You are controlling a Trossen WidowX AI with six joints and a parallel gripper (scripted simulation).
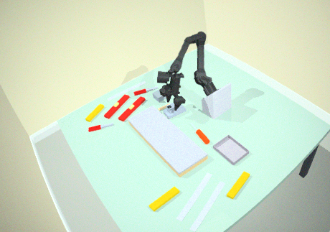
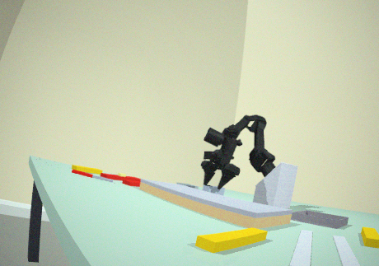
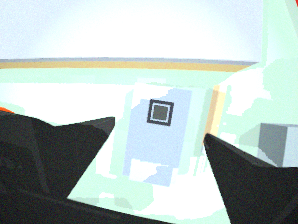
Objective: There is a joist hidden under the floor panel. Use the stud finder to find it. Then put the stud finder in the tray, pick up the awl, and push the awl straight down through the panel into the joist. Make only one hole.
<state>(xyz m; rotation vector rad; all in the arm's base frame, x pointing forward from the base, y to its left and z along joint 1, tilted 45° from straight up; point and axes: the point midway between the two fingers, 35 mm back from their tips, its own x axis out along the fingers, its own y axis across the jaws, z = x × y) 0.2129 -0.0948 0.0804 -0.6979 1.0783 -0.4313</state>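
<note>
The stud finder (image 1: 173,113) (image 2: 214,190) (image 3: 155,145), a pale blue block with a dark square on top, lies on the table beside one end of the floor panel (image 1: 166,139) (image 2: 198,197) (image 3: 130,35). My gripper (image 1: 172,105) (image 2: 212,186) (image 3: 159,129) is open and points down, low over the stud finder, with one finger to each side in the wrist view. An orange-handled tool (image 1: 202,136) with a thin shaft lies between panel and tray (image 1: 231,149) (image 2: 325,220). A tan-handled tool (image 1: 164,108) (image 3: 216,112) lies close beside the stud finder. Which is the awl I cannot tell. The joist is hidden.
A grey block (image 1: 158,95) (image 3: 272,142) is near the gripper. A tall white block (image 1: 219,102) (image 2: 284,187) stands by the arm's base. Red bars (image 1: 132,108), red-handled tools (image 1: 95,128), yellow bars (image 1: 164,199) and white strips (image 1: 194,197) lie around the panel.
</note>
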